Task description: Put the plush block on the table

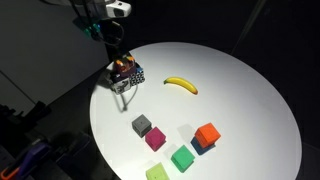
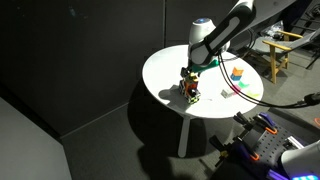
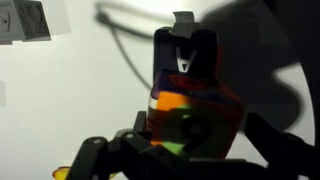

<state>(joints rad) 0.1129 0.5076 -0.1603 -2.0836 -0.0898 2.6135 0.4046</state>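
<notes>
The plush block [image 1: 123,67], orange, red and green, rests on a black-and-white patterned block [image 1: 133,76] at the edge of the round white table [image 1: 240,90]. My gripper [image 1: 121,60] hangs straight over it. In the wrist view the plush block [image 3: 195,115] fills the space between my spread fingers [image 3: 128,145], and my gripper [image 3: 197,142] stands open around it. The patterned block [image 3: 185,55] shows just beyond. In an exterior view the plush block [image 2: 187,87] sits under the gripper [image 2: 188,79] near the table [image 2: 165,70] rim.
A banana [image 1: 181,85] lies mid-table. Nearer the front stand a grey cube [image 1: 142,125], a magenta cube [image 1: 155,139], a green cube [image 1: 182,158], an orange cube [image 1: 207,133] and a yellow-green one [image 1: 157,173]. Dark curtains surround the table.
</notes>
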